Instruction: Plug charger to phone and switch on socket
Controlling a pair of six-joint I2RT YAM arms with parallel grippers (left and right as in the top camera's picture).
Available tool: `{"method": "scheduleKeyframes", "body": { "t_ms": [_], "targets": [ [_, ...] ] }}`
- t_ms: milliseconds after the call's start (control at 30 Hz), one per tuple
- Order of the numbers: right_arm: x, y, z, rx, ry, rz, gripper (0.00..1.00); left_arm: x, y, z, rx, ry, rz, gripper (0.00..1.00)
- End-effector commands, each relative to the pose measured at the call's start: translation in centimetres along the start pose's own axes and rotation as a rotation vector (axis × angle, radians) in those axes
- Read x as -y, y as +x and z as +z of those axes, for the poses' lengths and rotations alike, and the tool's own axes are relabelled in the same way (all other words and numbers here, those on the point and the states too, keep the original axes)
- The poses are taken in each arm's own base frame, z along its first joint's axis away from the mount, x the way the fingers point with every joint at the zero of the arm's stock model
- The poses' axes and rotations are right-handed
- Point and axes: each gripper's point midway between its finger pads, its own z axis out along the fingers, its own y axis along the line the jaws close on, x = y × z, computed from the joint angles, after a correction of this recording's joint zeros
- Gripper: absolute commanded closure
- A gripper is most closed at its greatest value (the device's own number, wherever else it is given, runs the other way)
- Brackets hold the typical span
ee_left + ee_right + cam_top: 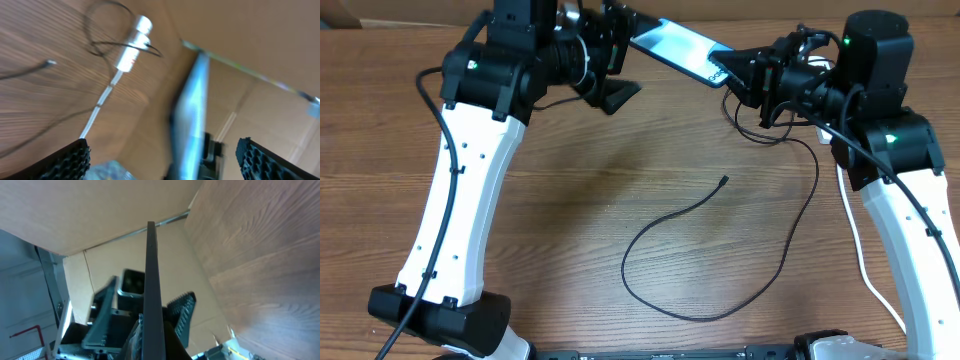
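Right gripper (732, 70) pinching phone (680, 48) aloft; screen writing too small to read.
Overhead: left gripper (620, 50) at the phone's other end; charger (722, 182) loose on table (570, 180), tip unplugged, well apart from the phone. Left wrist: fingers (75, 160) spread wide, blurred phone edge-on between them. Right wrist: phone edge-on at centre.

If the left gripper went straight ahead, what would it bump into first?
Probably the phone. It sits edge-on between the left gripper's open fingers, held up by the right gripper. How far ahead, I can't tell.
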Motion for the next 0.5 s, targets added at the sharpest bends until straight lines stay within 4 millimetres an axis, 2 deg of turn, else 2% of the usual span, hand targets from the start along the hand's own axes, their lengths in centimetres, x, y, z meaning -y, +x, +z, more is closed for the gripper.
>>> {"method": "scheduleKeyframes", "body": {
  "t_ms": [0,100,233,467],
  "targets": [
    [-2.0,2.2,-0.3,-0.055,-0.039,0.002,0.96,0.9,2.0,0.3,-0.111,0.037,-0.030,0.11],
    [-1.9,2.5,-0.2,-0.063,-0.037,0.008,0.96,1.0,2.0,0.3,-0.114,0.038,-0.044,0.13],
    [-1.9,2.9,0.1,-0.074,-0.033,0.018,0.97,1.1,2.9,0.1,-0.164,0.042,-0.050,0.26],
    [-1.9,3.0,0.1,-0.077,-0.032,0.029,0.96,1.1,2.9,0.1,-0.169,0.038,-0.102,0.27]
  ]
}}
